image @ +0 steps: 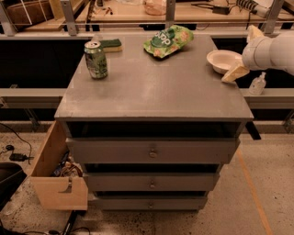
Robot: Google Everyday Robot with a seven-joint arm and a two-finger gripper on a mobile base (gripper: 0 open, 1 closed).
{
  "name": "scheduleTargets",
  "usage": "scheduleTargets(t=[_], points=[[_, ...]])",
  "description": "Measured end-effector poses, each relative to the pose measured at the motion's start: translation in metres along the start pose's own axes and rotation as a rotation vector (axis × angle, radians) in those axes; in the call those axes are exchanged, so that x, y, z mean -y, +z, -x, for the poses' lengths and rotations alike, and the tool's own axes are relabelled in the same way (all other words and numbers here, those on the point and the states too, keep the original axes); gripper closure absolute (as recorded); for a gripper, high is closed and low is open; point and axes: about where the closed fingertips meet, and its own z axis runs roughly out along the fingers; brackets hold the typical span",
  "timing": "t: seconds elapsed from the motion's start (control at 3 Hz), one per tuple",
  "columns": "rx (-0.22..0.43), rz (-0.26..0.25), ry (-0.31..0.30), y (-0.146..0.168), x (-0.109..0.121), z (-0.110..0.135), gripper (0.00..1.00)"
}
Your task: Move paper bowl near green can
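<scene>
A green snack bag [169, 41] lies at the back of the grey table [151, 94], with a sponge [111, 44] at back left. Three drawers [151, 151] sit below, and a wooden box [57, 181] hangs at the left. A bottle [258, 84] stands under the gripper [239, 59], off the table's right edge.

We see a workshop or robotics lab: a grey metal drawer cabinet [151, 151] stands on a speckled concrete floor [229, 215]. A long workbench [128, 11] behind it is strewn with tools and cables, and an open wooden box [57, 195] of odd parts sits at its left side. The robot's gripper [242, 57] hangs at the cabinet top's right edge, beside a paper bowl [223, 59].
</scene>
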Motion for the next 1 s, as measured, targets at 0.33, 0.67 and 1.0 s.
scheduleTargets(t=[0.33,0.67,1.0], points=[[0.0,0.0,0.0,-0.0008,0.0015,0.0008,0.16],[-0.002,0.003,-0.002,0.0004,0.0004,0.0001,0.47],[-0.013,0.024,-0.013,0.008,-0.0064,-0.0044,0.72]])
